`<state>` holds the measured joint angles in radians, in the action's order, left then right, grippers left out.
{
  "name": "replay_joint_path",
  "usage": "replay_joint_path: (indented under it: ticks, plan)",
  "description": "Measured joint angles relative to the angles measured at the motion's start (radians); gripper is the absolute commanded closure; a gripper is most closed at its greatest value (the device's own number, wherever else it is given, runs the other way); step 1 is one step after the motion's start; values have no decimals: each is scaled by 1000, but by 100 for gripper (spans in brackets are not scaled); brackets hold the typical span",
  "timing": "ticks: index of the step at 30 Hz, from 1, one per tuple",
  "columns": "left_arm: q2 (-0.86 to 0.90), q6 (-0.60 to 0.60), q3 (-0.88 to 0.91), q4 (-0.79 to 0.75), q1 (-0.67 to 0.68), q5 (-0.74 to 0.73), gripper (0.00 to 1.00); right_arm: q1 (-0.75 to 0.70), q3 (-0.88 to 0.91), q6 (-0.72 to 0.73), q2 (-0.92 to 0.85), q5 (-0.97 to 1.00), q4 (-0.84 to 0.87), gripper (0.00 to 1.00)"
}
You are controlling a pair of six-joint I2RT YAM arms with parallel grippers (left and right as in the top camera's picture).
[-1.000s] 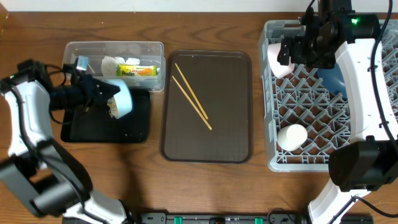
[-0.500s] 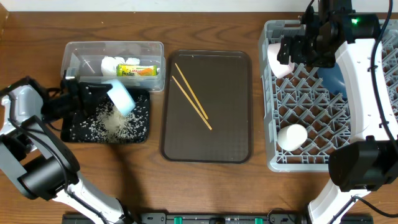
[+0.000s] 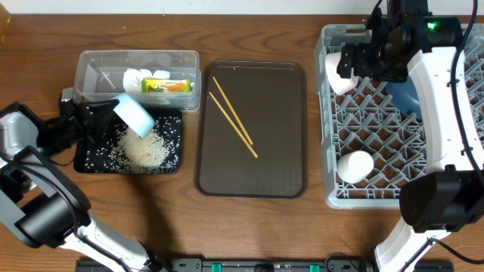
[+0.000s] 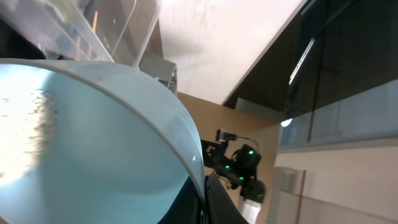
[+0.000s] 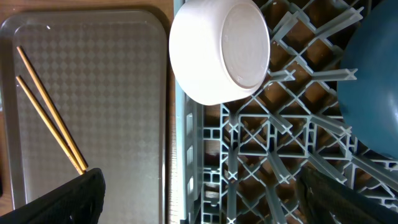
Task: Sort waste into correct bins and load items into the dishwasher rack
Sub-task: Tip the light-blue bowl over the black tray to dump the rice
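My left gripper (image 3: 106, 121) is shut on the rim of the light blue bowl (image 3: 134, 115) and holds it tilted over the black tray (image 3: 172, 155). A pile of rice (image 3: 144, 147) lies on that tray. In the left wrist view the bowl (image 4: 93, 137) fills the lower left of the frame, its rim pinched between my fingers (image 4: 221, 208). The clear tub (image 3: 98, 64) holds napkins (image 3: 136, 78) and the wrapper (image 3: 168, 85). My right gripper (image 3: 370, 57) is open and empty above the grey rack (image 3: 378, 136), by the white bowl (image 5: 217, 50) and the blue plate (image 5: 373, 93).
Two chopsticks (image 3: 233, 121) lie diagonally on the dark brown serving tray (image 3: 287, 151) between the bins and the rack. A small white cup (image 3: 355, 166) sits in the rack's front left. The chopsticks (image 5: 50, 112) also show in the right wrist view.
The left gripper drew back to the left with the bowl tipped, and the rice spilled out of it onto the black tray. The right arm has not moved.
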<state>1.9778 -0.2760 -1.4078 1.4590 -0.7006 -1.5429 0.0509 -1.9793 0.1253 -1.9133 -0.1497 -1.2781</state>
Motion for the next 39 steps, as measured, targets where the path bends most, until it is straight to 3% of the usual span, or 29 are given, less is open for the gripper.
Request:
replay_joint_path:
  ticks: [3, 23, 36, 39]
  plan:
    - [0, -2, 0, 71, 1, -3, 94, 0, 0, 0, 0, 0, -1, 4]
    - [0, -24, 0, 140, 1, -3, 94, 0, 0, 0, 0, 0, -8, 4]
    - [0, -84, 0, -4, 3, 0, 94, 0, 0, 0, 0, 0, -8, 4]
    - [0, -83, 0, 32, 3, 3, 94, 0, 0, 0, 0, 0, -8, 4]
